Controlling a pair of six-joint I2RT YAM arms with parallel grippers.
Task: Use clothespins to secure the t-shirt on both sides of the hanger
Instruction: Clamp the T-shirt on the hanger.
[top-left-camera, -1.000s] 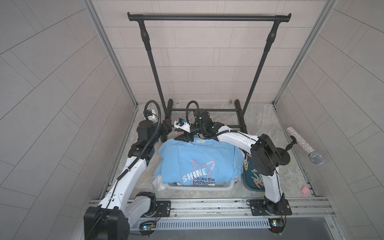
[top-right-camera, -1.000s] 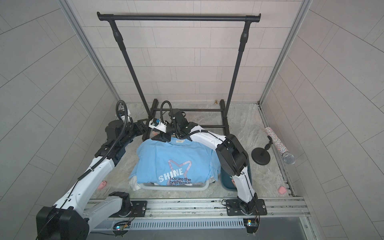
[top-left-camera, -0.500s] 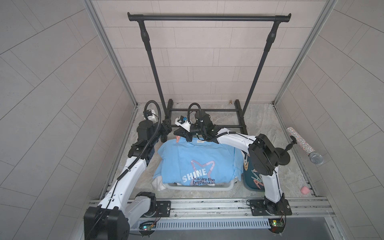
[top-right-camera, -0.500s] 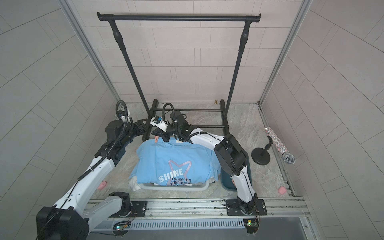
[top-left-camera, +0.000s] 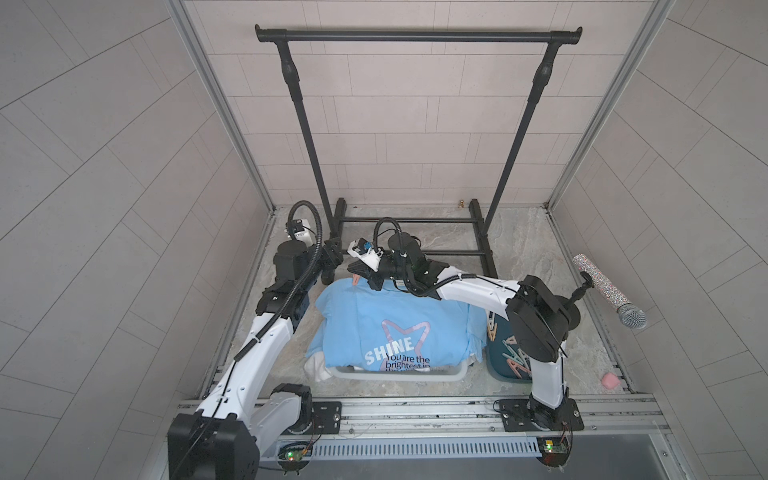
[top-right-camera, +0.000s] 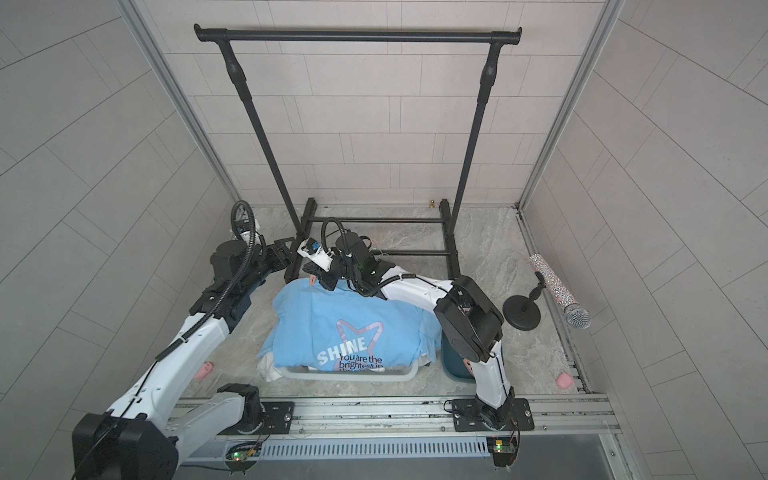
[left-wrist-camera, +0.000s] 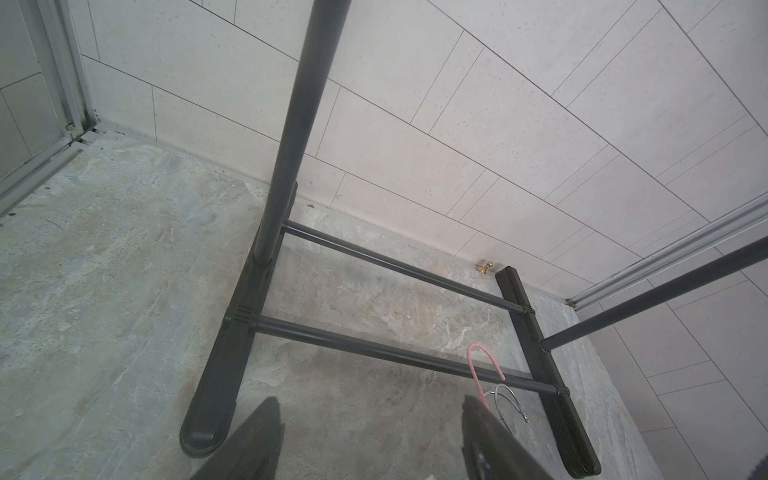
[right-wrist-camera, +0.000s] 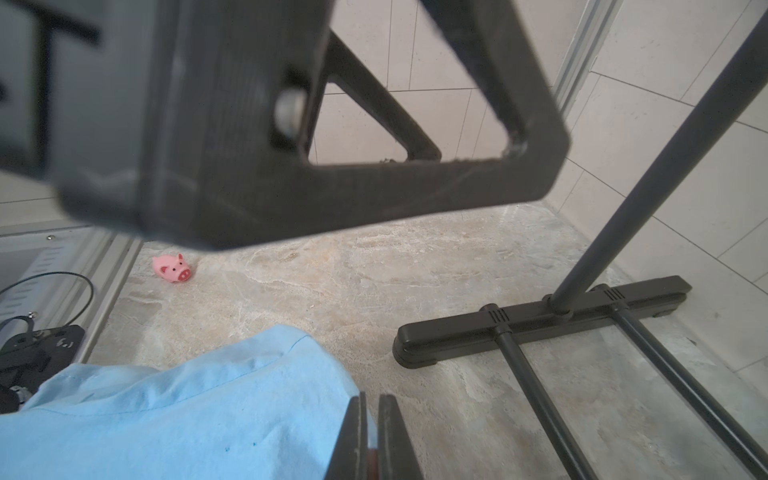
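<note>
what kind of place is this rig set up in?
Likely a mock laundry-corner test cell: tiled walls in metal framing, a black garment rack, a blue t-shirt draped over a white basket.

One t-shirt (top-left-camera: 374, 320), one garment rack (top-left-camera: 415, 36), one microphone (top-left-camera: 602, 286), two arms (top-left-camera: 257, 353) (top-left-camera: 478, 293)

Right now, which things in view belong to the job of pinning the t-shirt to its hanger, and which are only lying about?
Belong to the job:
- blue t-shirt
- pink hanger hook
- peach clothespin, held in the right gripper
- spare clothespins in the teal bin

Lying about:
- microphone
- pink pig toy
- black clothes rack
</note>
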